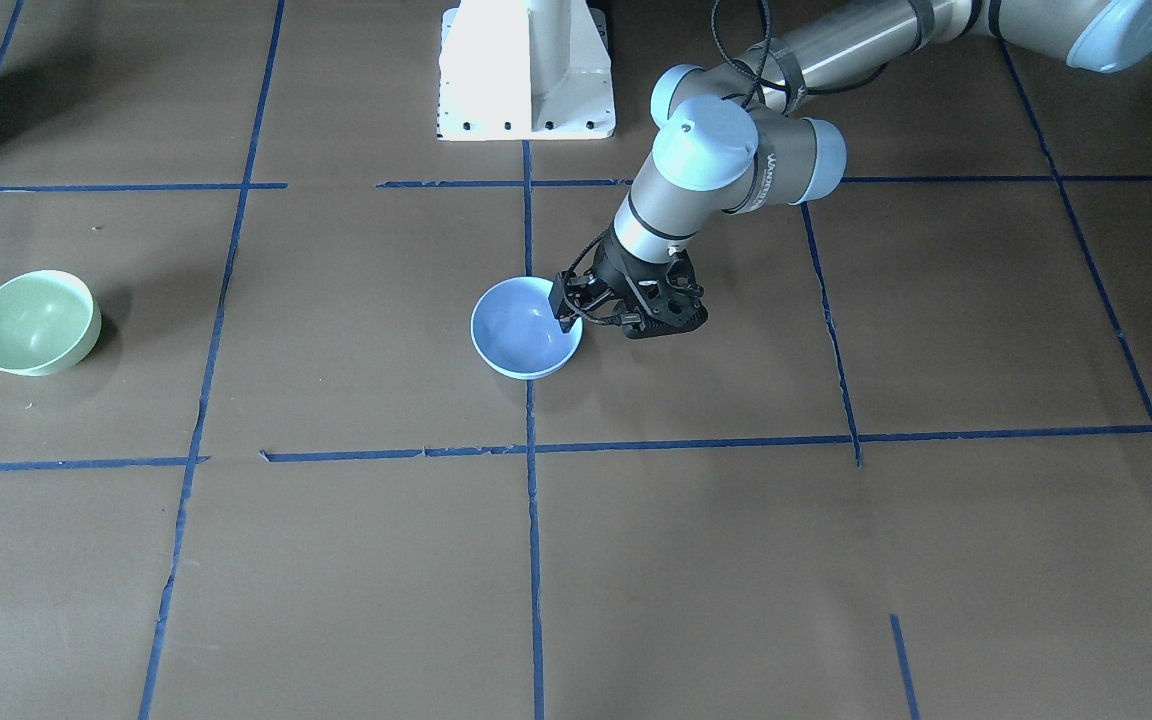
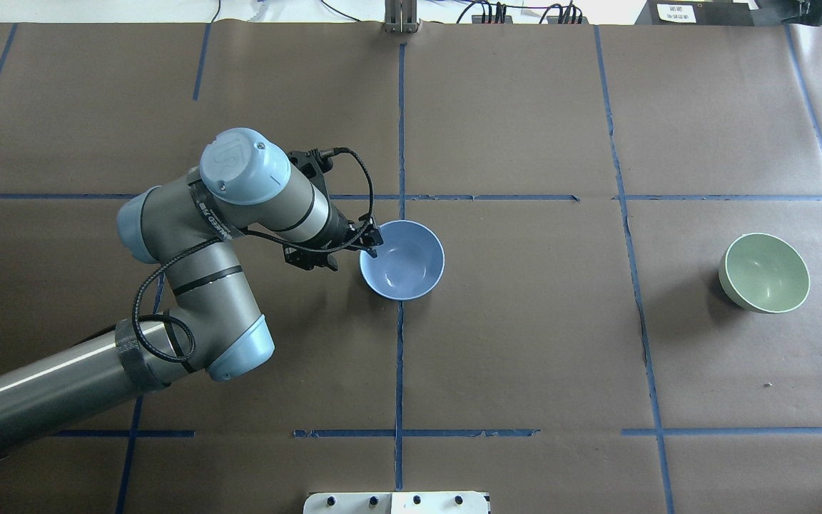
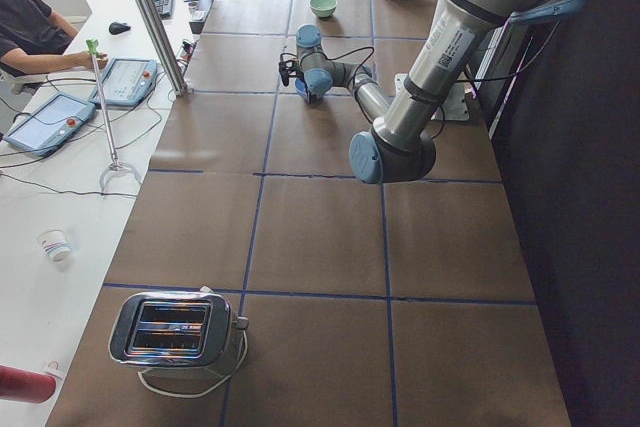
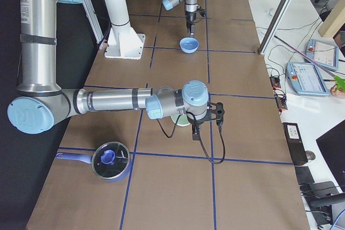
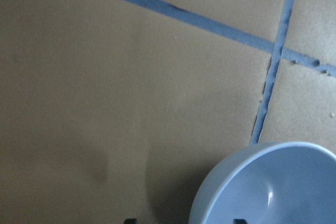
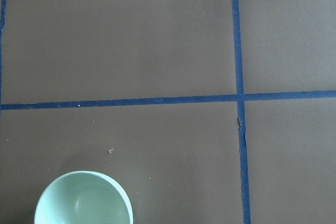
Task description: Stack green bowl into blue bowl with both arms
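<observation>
Exterior right view: right arm [image 4: 113,99] hides most of green bowl [image 4: 181,120].

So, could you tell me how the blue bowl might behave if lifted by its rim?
The blue bowl looks rigid and glossy, so it may slip in a rim pinch. Its rounded sides taper, so a nudge from the left end effector could tip it.

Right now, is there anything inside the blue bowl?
Nothing lies inside the blue bowl; its floor shows bare. The left gripper straddles the rim, with one finger seemingly just inside. The small patch of wall behind that finger is covered.
</observation>
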Controlling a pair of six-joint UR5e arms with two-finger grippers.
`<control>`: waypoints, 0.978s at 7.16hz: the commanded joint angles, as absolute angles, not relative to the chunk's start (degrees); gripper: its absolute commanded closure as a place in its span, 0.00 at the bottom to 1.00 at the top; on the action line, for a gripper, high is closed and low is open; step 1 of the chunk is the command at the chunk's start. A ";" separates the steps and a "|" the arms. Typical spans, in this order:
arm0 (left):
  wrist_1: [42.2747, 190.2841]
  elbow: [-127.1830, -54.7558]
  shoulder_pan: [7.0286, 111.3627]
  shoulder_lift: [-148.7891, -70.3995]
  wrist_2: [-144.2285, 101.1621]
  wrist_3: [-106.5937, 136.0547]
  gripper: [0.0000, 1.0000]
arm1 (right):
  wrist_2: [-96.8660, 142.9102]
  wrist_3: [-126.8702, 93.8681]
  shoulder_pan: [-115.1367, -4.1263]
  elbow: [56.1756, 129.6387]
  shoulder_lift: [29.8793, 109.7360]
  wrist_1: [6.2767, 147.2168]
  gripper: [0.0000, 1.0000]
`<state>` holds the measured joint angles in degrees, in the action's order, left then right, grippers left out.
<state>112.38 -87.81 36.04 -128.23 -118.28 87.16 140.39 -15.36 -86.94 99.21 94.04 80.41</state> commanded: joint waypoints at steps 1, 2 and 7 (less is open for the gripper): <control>106.22 -93.56 45.13 -126.67 -130.28 86.75 0.00 | 140.27 -18.78 -84.04 99.93 94.30 78.85 0.00; 103.04 -99.95 48.31 -123.08 -132.78 84.92 0.00 | 140.19 -24.99 -80.54 99.93 94.83 73.18 0.00; 87.89 -111.87 55.46 -117.43 -135.61 71.98 0.00 | 130.62 -44.65 -62.86 89.24 100.99 41.07 0.00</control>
